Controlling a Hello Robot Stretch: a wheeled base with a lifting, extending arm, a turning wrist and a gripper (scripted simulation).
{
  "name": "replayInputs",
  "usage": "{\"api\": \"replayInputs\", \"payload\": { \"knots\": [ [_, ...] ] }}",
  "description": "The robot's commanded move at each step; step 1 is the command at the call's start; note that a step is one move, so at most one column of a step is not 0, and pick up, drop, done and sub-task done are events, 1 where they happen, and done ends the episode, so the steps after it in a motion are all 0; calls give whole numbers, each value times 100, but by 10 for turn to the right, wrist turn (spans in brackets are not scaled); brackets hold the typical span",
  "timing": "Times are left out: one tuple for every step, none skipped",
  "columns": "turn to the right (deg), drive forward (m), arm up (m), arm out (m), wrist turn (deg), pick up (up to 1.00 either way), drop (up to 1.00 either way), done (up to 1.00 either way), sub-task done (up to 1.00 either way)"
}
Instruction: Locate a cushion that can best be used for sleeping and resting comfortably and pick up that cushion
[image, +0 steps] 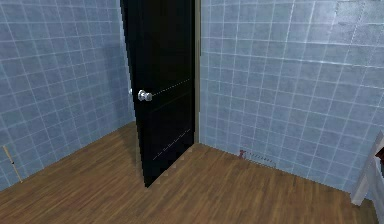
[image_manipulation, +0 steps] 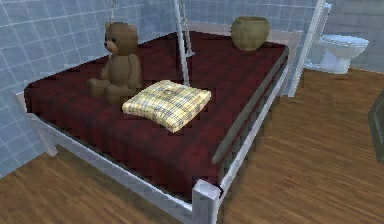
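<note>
A yellow plaid cushion (image_manipulation: 168, 104) lies flat on a bed (image_manipulation: 120, 150) with a dark red checked cover, near the bed's middle in the arm side view. A brown teddy bear (image_manipulation: 118, 62) sits upright on the cover just behind and to the left of the cushion.
A thin pale pole (image_manipulation: 183, 40) rises behind the cushion, and a tan round pot (image_manipulation: 250, 32) rests at the bed's far end. A white toilet (image_manipulation: 340, 50) stands at top right. The forward view holds a black door (image: 163, 85) with a silver knob (image: 146, 96), blue tiled walls and wood floor.
</note>
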Motion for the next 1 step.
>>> {"api": "replayInputs", "payload": {
  "knots": [
    [0, 0, 50, 0, 0, 0, 0, 0, 0]
  ]
}}
